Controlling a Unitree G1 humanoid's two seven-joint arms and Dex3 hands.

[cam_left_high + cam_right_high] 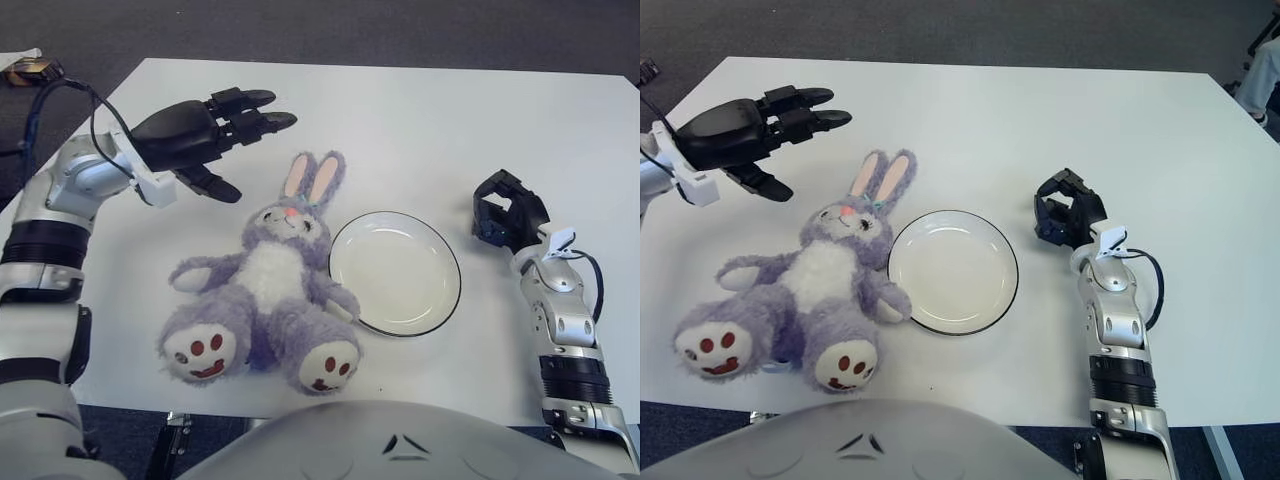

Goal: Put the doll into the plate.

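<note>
A purple and white plush rabbit doll (268, 288) lies on its back on the white table (420, 130), its ears pointing away from me and its feet toward the near edge. Just to its right is a white plate (396, 272) with a dark rim, nothing in it; the doll's arm touches the rim. My left hand (215, 135) hovers above the table up and left of the doll's head, fingers spread, holding nothing. My right hand (507, 215) shows to the right of the plate, fingers curled, nothing in it.
A small dark object (30, 71) lies on the floor past the table's far left corner. The table's far half stretches behind the doll and plate.
</note>
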